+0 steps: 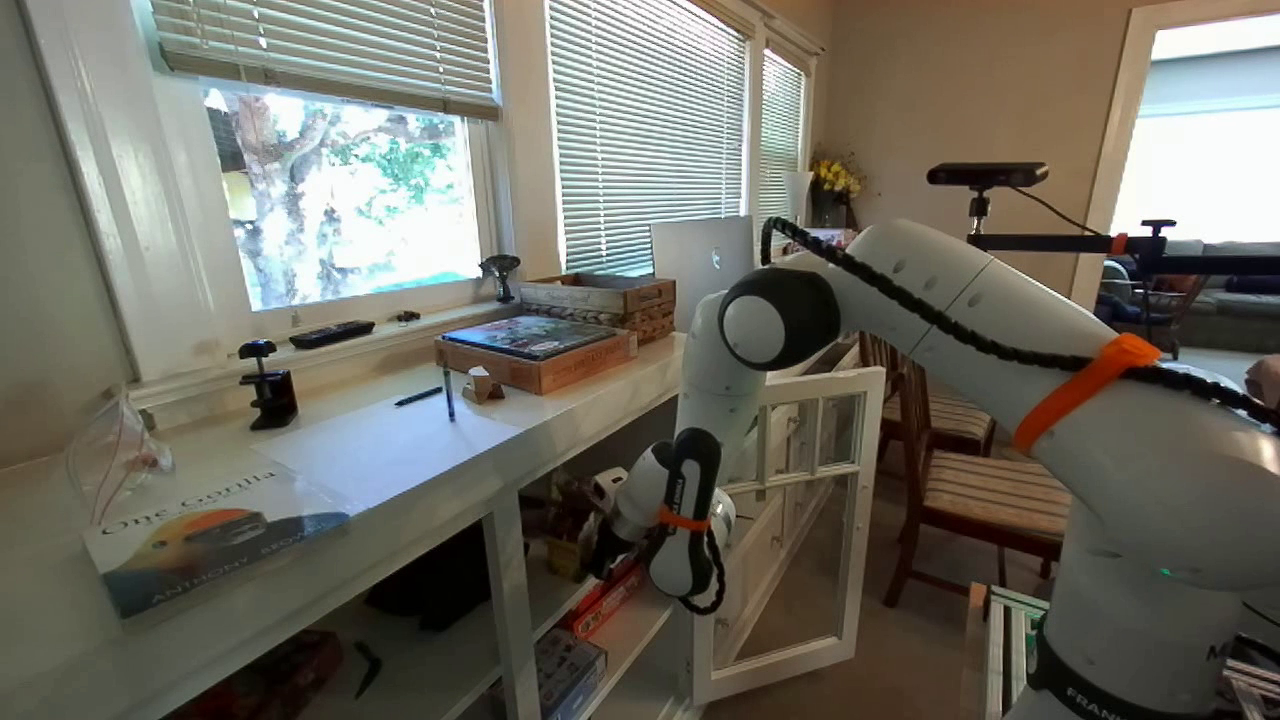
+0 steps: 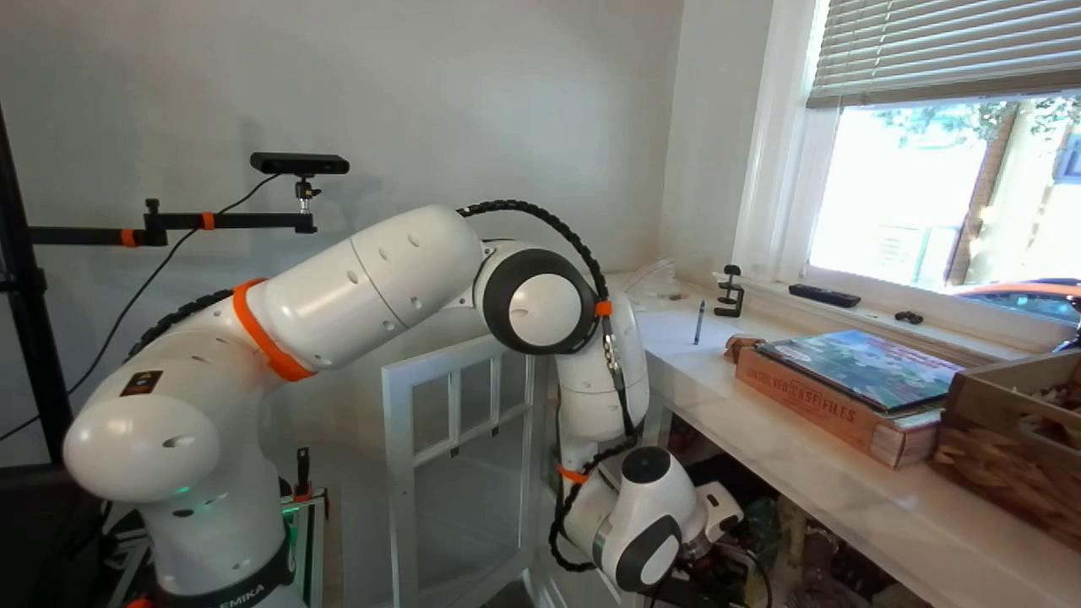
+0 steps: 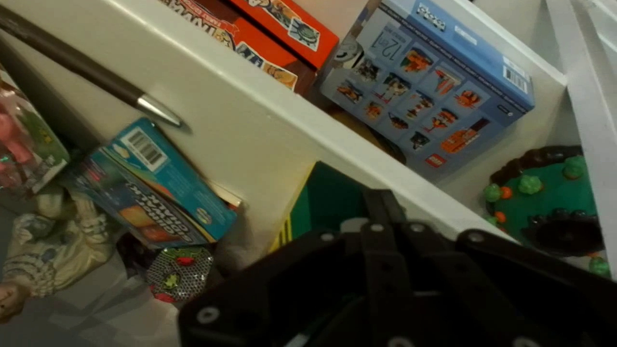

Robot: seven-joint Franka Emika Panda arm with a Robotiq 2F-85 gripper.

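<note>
My tool (image 3: 387, 207) closed tight, nothing seen in grip; nr green-and-yellow box (image 3: 332, 195) on cab. shelf (image 3: 231, 144), contact unclear. Sidewalk chalk box (image 3: 161, 188) close by, same shelf.

Opposed exterior views sharing arm (image 2: 405, 270), close wrist view behind hand (image 3: 385, 201)

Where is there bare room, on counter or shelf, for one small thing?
In an exterior view, the counter is bare left of the gorilla book, below the plastic bag. In the wrist view, the shelf is bare between the chalk box, silver-tipped rod and front edge. Crowded: by the figurine, and near the green box and shut jaws.
</note>
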